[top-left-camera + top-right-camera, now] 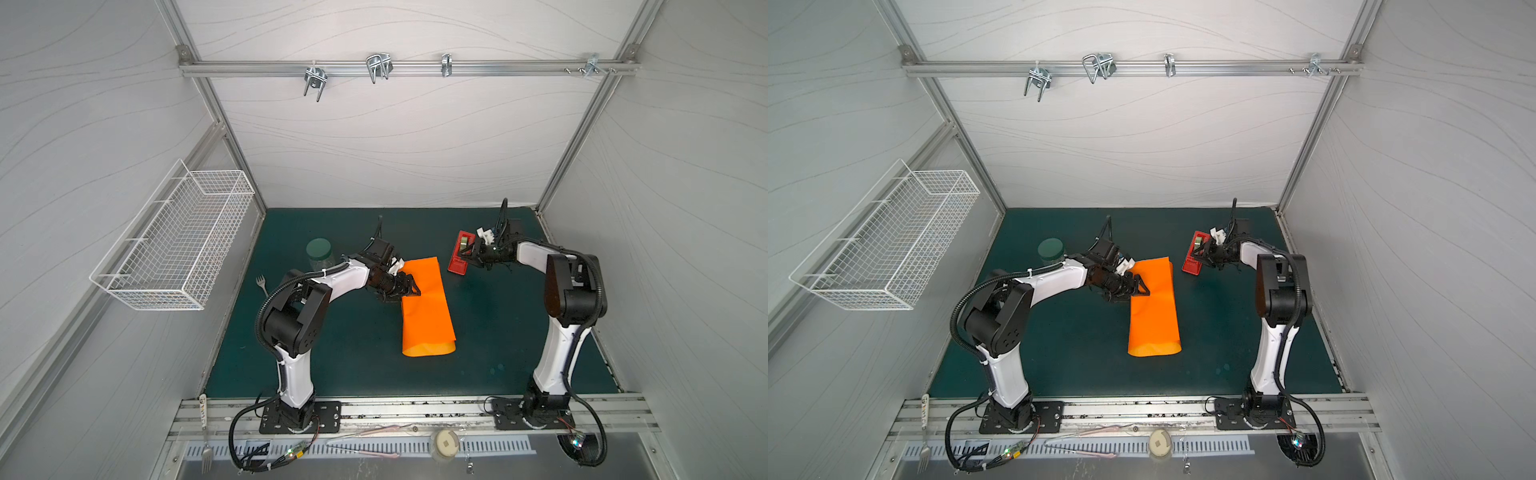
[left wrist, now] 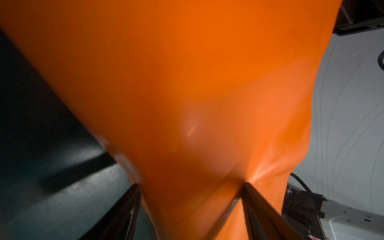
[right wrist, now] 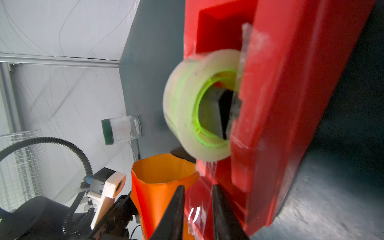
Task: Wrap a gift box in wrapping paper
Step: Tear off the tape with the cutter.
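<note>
The orange wrapping paper (image 1: 428, 316) (image 1: 1154, 320) lies on the mat folded over into a long flattened tube, open at both ends. The gift box is hidden. My left gripper (image 1: 411, 289) (image 1: 1142, 289) stands at the tube's far left side. In the left wrist view its fingers press both sides of the paper (image 2: 187, 83), which creases at one fingertip; the left gripper (image 2: 190, 185) is wide open. My right gripper (image 1: 467, 253) (image 3: 198, 187) is at the red tape dispenser (image 1: 457, 266) (image 3: 291, 104). Its jaws stand narrowly apart with a clear tape strip between them.
A glass jar with a green lid (image 1: 320, 253) (image 3: 121, 129) stands at the back left of the green mat (image 1: 332, 353), with a fork (image 1: 262, 284) beside it. A white wire basket (image 1: 174, 237) hangs on the left wall. The tape roll (image 3: 187, 116) sits in the dispenser.
</note>
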You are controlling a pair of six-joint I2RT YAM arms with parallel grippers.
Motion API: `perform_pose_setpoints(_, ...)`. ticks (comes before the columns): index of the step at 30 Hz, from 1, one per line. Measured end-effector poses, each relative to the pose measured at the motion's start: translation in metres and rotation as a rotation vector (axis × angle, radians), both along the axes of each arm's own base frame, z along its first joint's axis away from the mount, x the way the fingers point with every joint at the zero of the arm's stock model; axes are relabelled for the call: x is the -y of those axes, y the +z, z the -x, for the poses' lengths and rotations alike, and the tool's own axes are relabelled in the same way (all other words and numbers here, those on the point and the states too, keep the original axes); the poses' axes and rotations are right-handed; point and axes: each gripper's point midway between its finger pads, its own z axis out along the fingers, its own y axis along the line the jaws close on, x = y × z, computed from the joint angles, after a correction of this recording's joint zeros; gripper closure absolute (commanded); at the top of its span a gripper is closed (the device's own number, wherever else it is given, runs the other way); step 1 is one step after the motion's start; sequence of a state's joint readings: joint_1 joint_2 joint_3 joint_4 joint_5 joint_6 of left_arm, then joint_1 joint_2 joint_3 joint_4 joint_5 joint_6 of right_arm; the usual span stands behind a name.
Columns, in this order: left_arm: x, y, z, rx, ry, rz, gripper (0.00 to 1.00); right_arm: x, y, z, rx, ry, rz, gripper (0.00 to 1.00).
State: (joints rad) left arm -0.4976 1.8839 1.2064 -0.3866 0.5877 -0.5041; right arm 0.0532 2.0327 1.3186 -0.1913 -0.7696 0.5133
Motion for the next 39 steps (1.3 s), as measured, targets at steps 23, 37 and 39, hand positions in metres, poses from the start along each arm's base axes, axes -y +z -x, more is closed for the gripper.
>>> perform_pose_setpoints(23, 0.000, 0.000, 0.000, 0.000, 0.000, 0.000, 0.25, -0.003, 0.001, -0.003, -0.024, -0.034, -0.075, 1.00)
perform_pose_setpoints(37, 0.000, 0.000, 0.000, 0.000, 0.001, 0.000, 0.25, -0.004, 0.014, -0.005, -0.036, -0.045, -0.152, 1.00)
perform_pose_setpoints(39, 0.000, 0.000, 0.000, 0.000, 0.001, 0.000, 0.25, -0.004, 0.018, -0.006, -0.029, -0.048, -0.158, 1.00)
